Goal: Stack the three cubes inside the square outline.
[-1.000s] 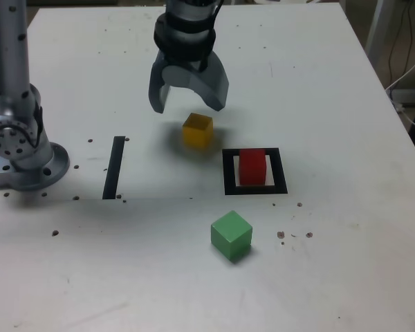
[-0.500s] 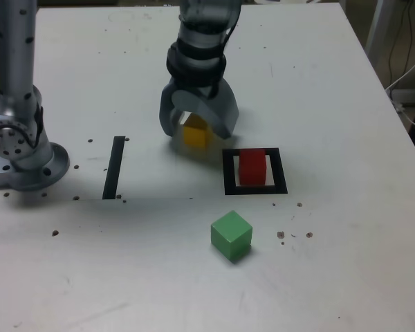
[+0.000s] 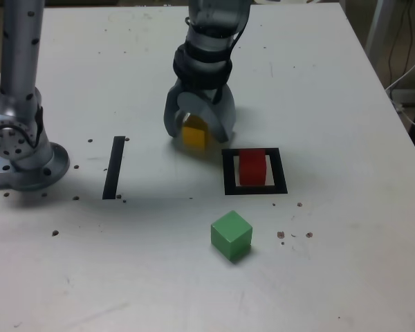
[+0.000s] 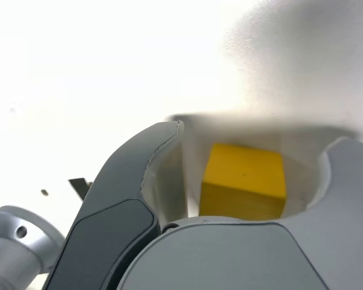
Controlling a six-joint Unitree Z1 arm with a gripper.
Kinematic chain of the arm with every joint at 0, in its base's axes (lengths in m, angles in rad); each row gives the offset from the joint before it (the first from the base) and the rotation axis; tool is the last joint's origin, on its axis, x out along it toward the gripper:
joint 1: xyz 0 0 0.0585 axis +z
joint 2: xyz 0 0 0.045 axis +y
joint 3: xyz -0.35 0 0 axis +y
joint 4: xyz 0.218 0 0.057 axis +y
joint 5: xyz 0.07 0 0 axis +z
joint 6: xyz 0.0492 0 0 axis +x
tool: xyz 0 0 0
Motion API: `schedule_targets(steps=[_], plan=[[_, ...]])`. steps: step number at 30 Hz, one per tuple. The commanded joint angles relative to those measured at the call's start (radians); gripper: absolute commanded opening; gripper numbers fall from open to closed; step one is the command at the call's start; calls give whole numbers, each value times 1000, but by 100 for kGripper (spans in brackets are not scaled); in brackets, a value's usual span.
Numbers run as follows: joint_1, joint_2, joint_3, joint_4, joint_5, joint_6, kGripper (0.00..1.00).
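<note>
Yellow cube is seen on the bench, near its middle, just off the far-left corner of the square outline as the exterior view shows it. The cube is bracketed by the gripper, lowered over it with one jaw on each side. In the wrist view the yellow cube sits between the jaws with a gap visible on at least one side; jaws are partly open, and firm contact cannot be confirmed. No lift is seen; the cube appears to rest on the surface.

Red cube is placed inside the square outline, on its pale centre. Green cube lies apart, toward the near edge of the bench, in front of the outline.

A straight black strip is noted toward the exterior view's left, and beyond it the arm's base near the left edge. Small dark specks are scattered on the bench top.
</note>
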Motion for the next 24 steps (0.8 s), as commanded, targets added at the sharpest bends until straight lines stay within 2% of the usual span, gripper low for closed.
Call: schedule_targets(steps=[1,5,13,20,24], plan=[[-3,6,-16,29,9,-1,45],[-9,11,-32,49,18,-1,39],[-10,17,-34,35,17,2,38],[-10,16,-31,13,17,11,20],[-12,6,-36,22,11,10,16]])
